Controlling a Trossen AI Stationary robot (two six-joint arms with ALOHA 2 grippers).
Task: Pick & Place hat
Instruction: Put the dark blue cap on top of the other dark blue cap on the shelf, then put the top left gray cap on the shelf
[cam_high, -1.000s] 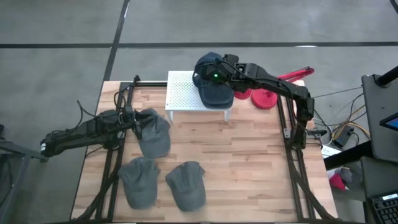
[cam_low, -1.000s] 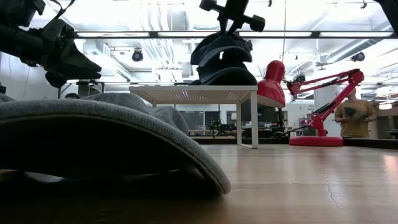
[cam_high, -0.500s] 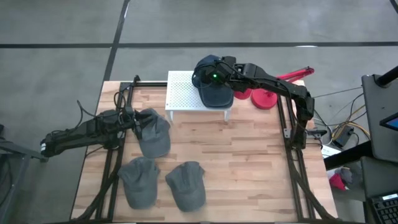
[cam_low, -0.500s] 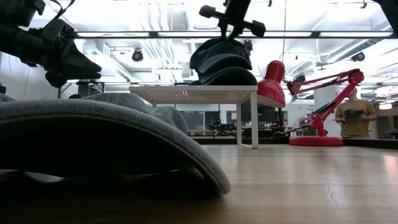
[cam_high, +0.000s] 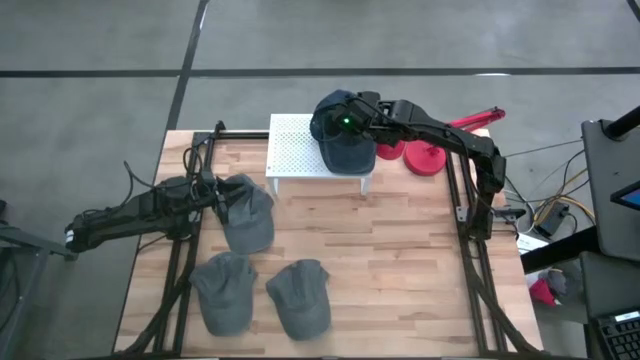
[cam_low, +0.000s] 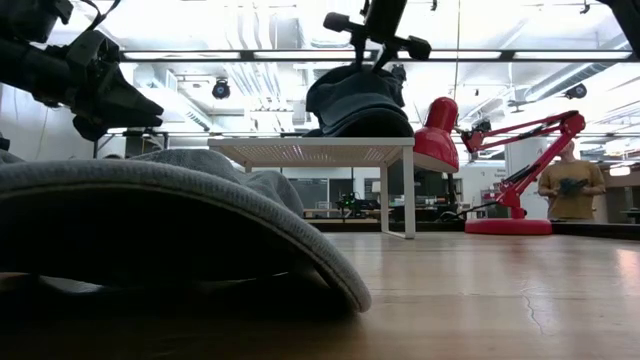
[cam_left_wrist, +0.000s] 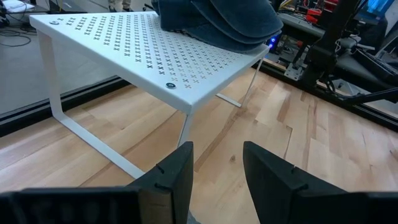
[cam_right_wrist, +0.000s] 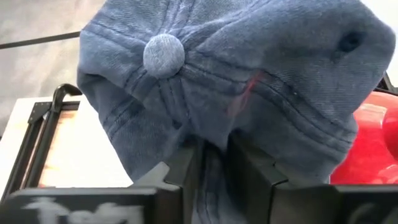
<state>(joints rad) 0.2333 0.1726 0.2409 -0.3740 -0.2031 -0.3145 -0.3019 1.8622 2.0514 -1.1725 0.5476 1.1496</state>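
The right pincer (cam_high: 352, 122) is letting go of the crown of a dark blue hat (cam_high: 345, 135) above the white perforated rack (cam_high: 295, 148), apparently having stacked it on the hat already there.

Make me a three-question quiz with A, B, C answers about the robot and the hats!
1. Where is the dark blue denim cap?
A. on the white perforated metal stand
B. on the floor
C. on the red lamp

2. How many grey caps lie on the wooden table?
A. one
B. three
C. five

3. The right end effector is:
A. wide open, empty
B. letting go of the cap
C. out of view

Answers:
1 A, the low view shows the cap on the stand.
2 B, the high view shows three.
3 B, its fingers are opening to release the fabric.
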